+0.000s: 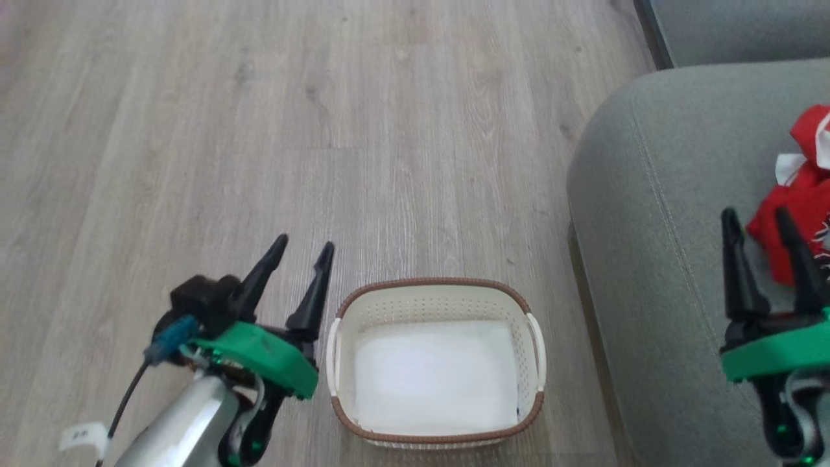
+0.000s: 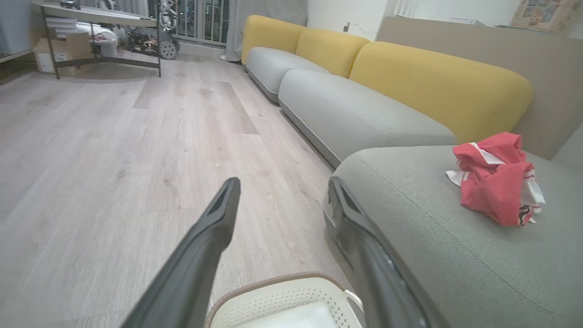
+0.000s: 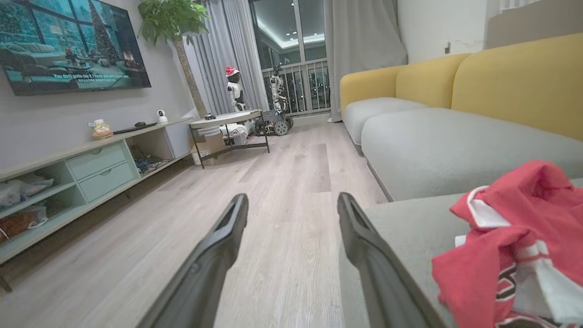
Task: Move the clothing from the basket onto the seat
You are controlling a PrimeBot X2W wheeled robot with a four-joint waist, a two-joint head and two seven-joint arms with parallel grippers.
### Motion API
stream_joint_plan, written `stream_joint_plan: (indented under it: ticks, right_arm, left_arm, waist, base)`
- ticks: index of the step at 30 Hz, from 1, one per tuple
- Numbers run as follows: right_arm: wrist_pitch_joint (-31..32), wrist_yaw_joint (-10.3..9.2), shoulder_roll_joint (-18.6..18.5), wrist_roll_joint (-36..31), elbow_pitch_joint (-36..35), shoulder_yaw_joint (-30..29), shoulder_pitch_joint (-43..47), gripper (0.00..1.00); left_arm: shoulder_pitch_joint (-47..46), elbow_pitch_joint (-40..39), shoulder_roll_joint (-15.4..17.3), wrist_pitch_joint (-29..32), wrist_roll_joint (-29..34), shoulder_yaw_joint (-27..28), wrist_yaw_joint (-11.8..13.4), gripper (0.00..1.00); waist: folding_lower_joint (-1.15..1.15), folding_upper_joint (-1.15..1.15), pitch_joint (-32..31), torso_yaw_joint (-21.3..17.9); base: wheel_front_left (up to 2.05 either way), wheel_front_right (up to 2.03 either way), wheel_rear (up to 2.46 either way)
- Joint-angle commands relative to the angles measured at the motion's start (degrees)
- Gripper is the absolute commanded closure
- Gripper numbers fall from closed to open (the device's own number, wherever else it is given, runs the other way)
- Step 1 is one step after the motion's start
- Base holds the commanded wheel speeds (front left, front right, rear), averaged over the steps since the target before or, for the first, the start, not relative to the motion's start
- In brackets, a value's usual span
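The red clothing [image 1: 801,194] with white trim lies crumpled on the grey-green seat [image 1: 655,214] at the right; it also shows in the left wrist view [image 2: 496,180] and the right wrist view [image 3: 514,237]. The cream basket [image 1: 436,297] with a brown rim stands on the floor, with just its white bottom showing inside. My left gripper [image 1: 303,250] hovers open just left of the basket. My right gripper [image 1: 758,217] is open over the seat, its fingers just left of the clothing and holding nothing.
Pale wood floor [image 1: 259,130] stretches ahead and to the left. Another grey seat cushion [image 2: 355,114] with yellow backrests [image 2: 432,86] continues the sofa. A TV cabinet [image 3: 82,168] and a low table [image 3: 227,123] stand far across the room.
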Motion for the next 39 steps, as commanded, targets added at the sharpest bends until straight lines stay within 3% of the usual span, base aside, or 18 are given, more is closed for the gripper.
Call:
stream_joint_plan:
  ticks: [1,8,18,32,39]
  right_arm:
    - [-1.4,-0.01,-0.4,0.9,-0.9,1.4,0.5,0.0]
    - [-3.8,-0.01,0.8,1.9,1.0,2.7,4.1,0.0]
    - [-5.0,-0.01,2.6,0.7,2.0,4.7,5.8,0.0]
    - [-5.2,-0.01,5.3,-2.1,2.8,5.7,6.4,0.0]
    - [-5.2,-0.01,5.1,-2.2,3.9,5.4,5.9,0.0]
  left_arm:
    - [-0.5,-2.5,1.2,-0.6,0.9,4.2,0.9,0.0]
    - [4.1,-4.4,0.9,-0.6,5.1,8.4,2.5,0.0]
    - [8.2,-4.6,-0.9,-0.6,9.6,14.1,2.2,0.0]
    - [11.9,-1.9,-5.2,-0.6,16.7,20.9,-1.1,0.0]
    - [12.5,-1.1,-7.7,-0.6,17.9,23.5,-3.9,0.0]
  waist:
    - [0.01,0.0,-1.0,0.9]
    - [0.01,0.0,-2.4,2.4]
    - [0.01,0.0,-2.7,2.8]
    - [0.01,0.0,-2.4,1.8]
    - [0.01,0.0,-2.2,1.5]
  base:
    - [0.0,0.0,0.0]
    - [0.0,0.0,0.0]
    - [0.0,0.0,0.0]
    - [0.0,0.0,0.0]
    - [0.0,0.0,0.0]
